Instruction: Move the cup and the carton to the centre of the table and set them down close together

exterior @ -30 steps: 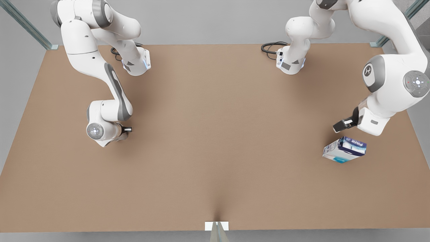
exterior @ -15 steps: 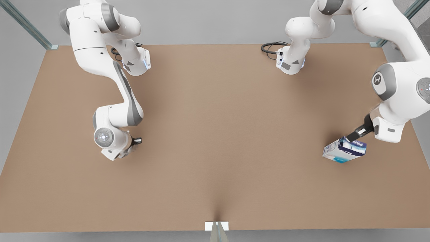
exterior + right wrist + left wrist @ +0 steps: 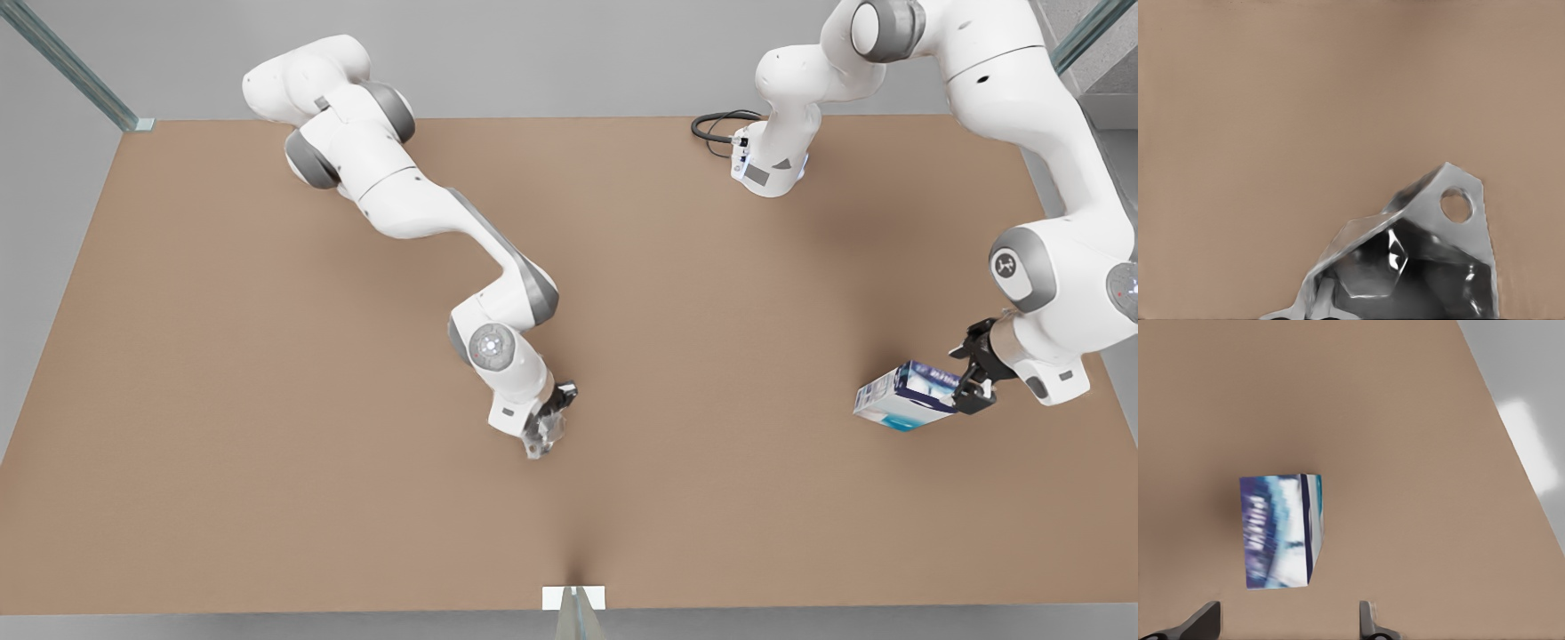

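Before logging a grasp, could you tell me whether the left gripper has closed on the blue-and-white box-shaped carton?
No: the left gripper is open, fingers apart, short of the carton.

the silvery faceted cup (image 3: pixel 543 433) hangs near the brown table (image 3: pixel 267 400) centre, while the navy-and-white carton (image 3: pixel 907 395) lies well apart toward the front view's right.

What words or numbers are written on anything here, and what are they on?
Dark navy face of the white and light blue box-shaped carton: pale lettering, too blurred to read.
Carton in the left wrist view: the same print, a smear, unreadable.
Small silvery-grey faceted cup: no writing.
Plain brown table: no writing; its small white tab is blank.
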